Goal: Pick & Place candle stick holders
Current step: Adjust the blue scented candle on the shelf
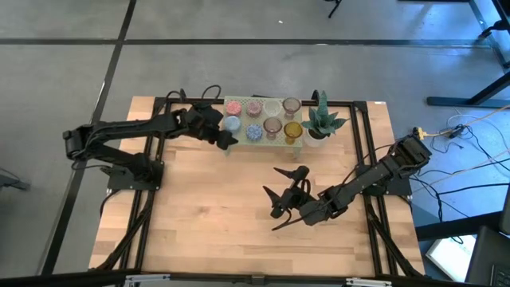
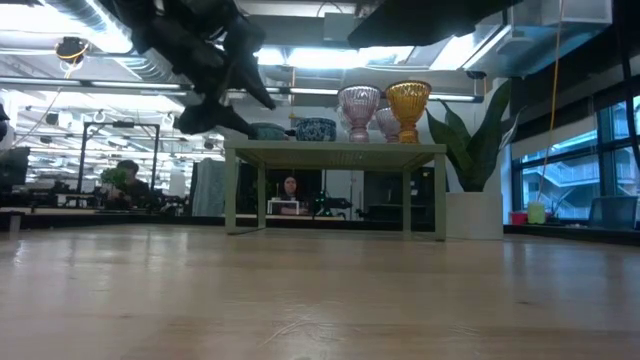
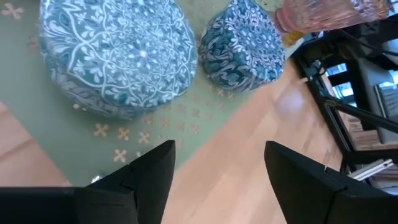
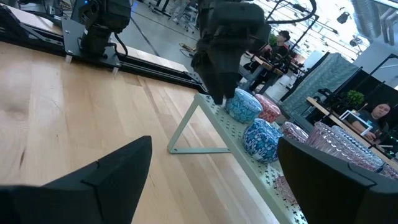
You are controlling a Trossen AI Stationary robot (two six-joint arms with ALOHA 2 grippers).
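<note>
Pale green and perforated, the stand (image 1: 239, 144) carried all eight candle stick holders (image 1: 263, 118) at the far edge of the wooden worktop (image 1: 207, 215), next to the spiky potted plant (image 1: 321, 121). The left pincer (image 1: 227, 139) hovered at the stand's near left corner with its fingers (image 3: 140, 180) parted and nothing between them, just beside the blue patterned holder (image 3: 118, 56); a second blue holder (image 3: 242, 43) sat close by it. This looked like a placing step just finished, or a pick about to start, and the frames could not settle which. The next move would call for either a clean lift clear of the stand or a careful descent around one small holder without nudging its neighbours. The right pincer (image 1: 283, 199) waited wide open and empty over the middle of the worktop. The holders were small round patterned pots and ribbed glass cups, the amber one (image 2: 408, 103) and the pink one (image 2: 360, 106) on short stems.
</note>
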